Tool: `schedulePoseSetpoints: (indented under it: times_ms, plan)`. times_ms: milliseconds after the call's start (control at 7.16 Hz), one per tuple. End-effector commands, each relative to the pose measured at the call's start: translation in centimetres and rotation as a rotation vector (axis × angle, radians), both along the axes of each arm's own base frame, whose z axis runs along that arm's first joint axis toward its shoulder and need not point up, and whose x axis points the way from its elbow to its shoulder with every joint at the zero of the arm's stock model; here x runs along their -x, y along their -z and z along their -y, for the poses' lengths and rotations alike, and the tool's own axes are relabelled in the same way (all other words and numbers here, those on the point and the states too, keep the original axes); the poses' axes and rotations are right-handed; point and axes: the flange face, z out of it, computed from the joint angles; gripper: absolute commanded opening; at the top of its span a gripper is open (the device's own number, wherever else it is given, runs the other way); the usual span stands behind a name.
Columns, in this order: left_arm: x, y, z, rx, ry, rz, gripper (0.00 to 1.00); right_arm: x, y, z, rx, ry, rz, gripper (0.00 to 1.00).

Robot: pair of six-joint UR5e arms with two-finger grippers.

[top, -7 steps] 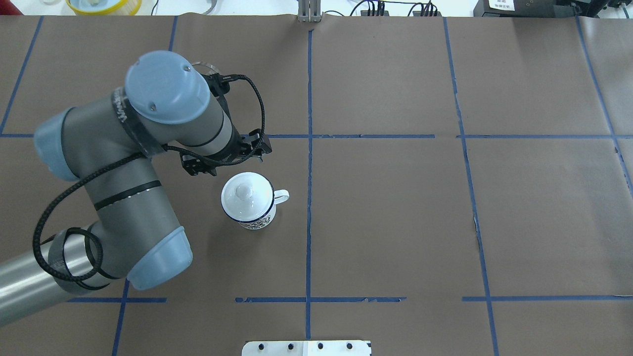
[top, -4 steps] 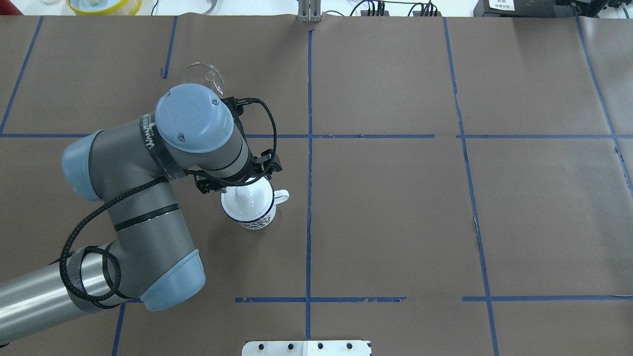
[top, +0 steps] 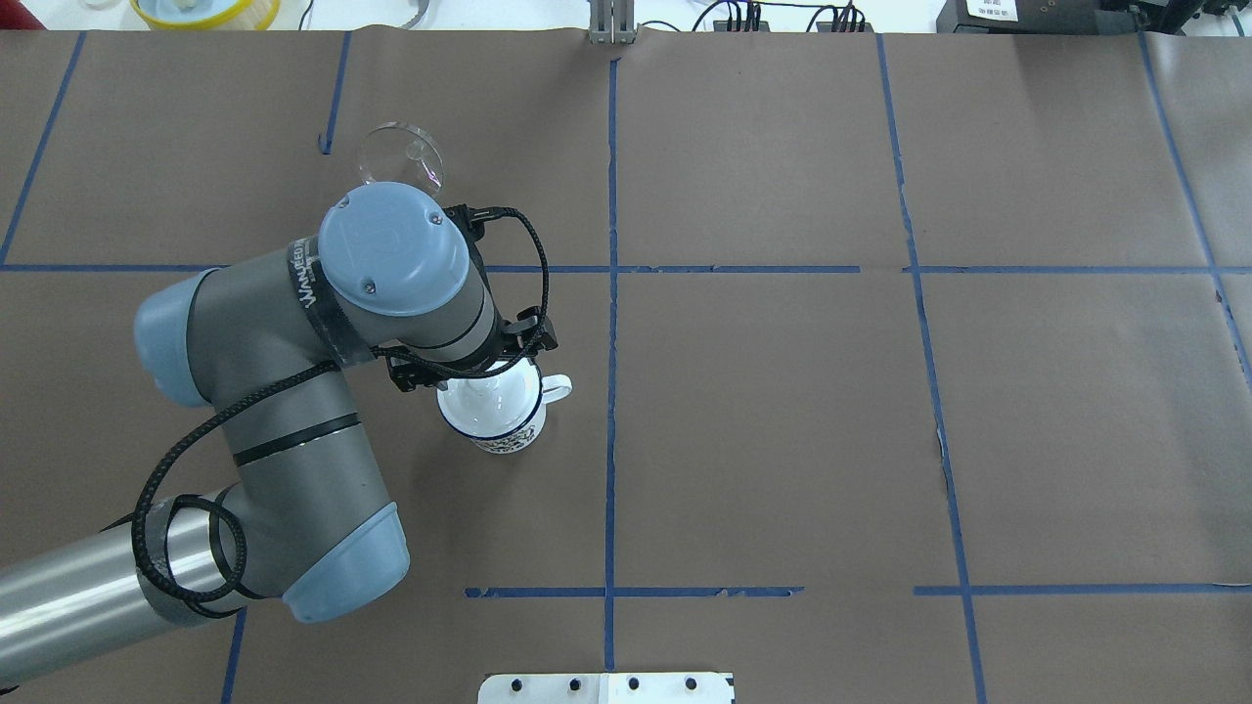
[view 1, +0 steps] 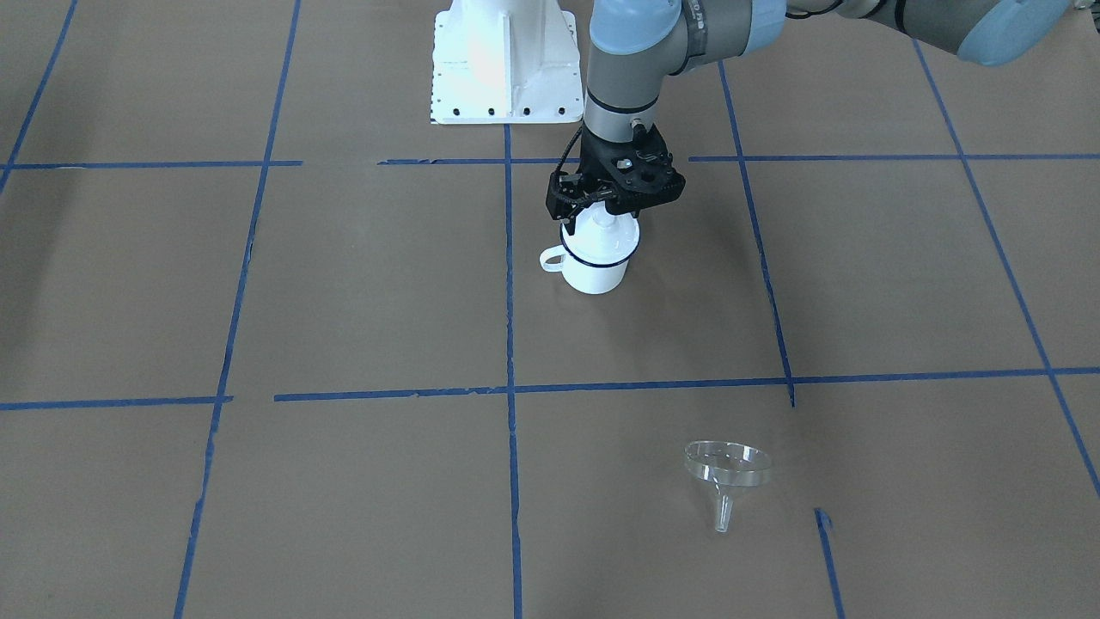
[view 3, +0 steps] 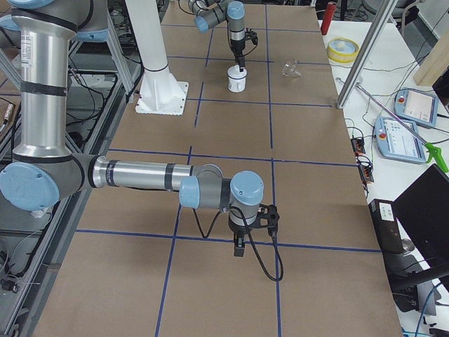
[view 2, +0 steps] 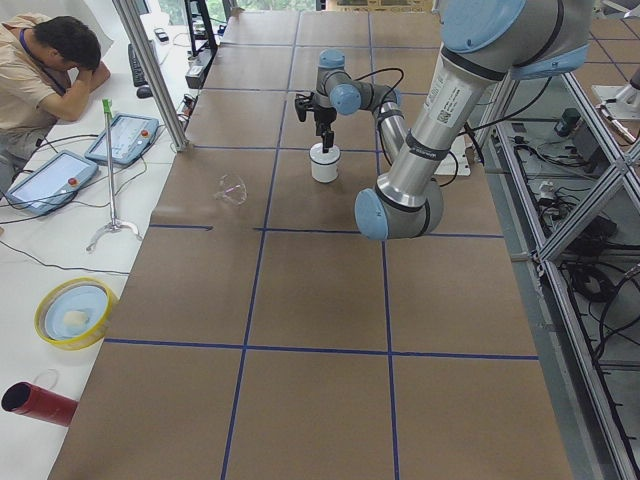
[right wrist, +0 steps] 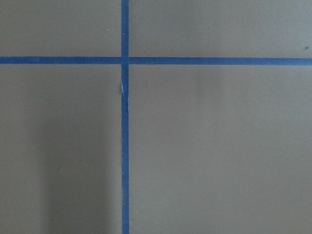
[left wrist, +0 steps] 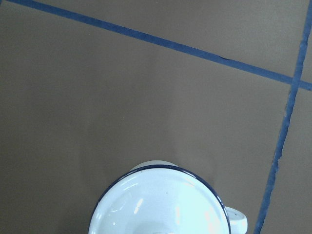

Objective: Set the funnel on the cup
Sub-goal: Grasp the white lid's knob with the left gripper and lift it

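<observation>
The cup (view 1: 593,268) is a white mug with a dark blue rim, upright near the table's middle, with a flat white lid (view 1: 615,237) with a knob on it. My left gripper (view 1: 604,209) hangs straight down over the lid, its fingers open on either side of the knob. The left wrist view shows the lid (left wrist: 161,204) and the cup's handle (left wrist: 237,225) from above. The clear funnel (view 1: 726,468) lies on the table apart from the cup, also in the overhead view (top: 399,156). My right gripper (view 3: 238,246) hovers over bare table far away; it is open.
The white robot base plate (view 1: 503,64) stands behind the cup. A yellow bowl (view 2: 75,312), a red cylinder (view 2: 35,402), a tripod stand (view 2: 110,170) and an operator (view 2: 45,70) are beside the table's far edge. Blue tape lines cross the brown table cover.
My left arm has come down a little at the cup, and the gripper now sits over the lid's knob. The funnel has come into full view and has not moved.
</observation>
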Motion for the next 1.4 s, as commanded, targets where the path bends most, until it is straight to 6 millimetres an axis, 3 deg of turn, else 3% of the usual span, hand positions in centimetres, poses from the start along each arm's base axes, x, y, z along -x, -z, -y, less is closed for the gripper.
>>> schedulePoseSetpoints:
  times_ms: [0,140,279,699,1118,1257]
  plan:
    - [-0.1,-0.1,-0.2,-0.002,-0.005,0.000,0.71,0.0,0.0,0.0,0.000,0.000,0.000,1.00]
    - [0.0,0.0,-0.2,-0.004,-0.012,0.000,0.10,0.0,0.0,0.0,0.000,0.000,0.000,1.00]
    - [0.2,0.1,-0.3,-0.007,-0.011,-0.003,0.00,0.0,0.0,0.0,0.000,0.000,0.000,1.00]
    - [0.8,0.7,-0.6,-0.003,-0.022,0.022,0.00,0.0,0.0,0.0,0.000,0.000,0.000,1.00]
    - [4.6,3.2,-1.1,-0.044,-0.013,-0.017,0.00,0.0,0.0,0.0,0.000,0.000,0.000,1.00]
    - [7.7,3.9,0.5,-0.086,-0.002,-0.013,0.00,0.0,0.0,0.0,0.000,0.000,0.000,1.00]
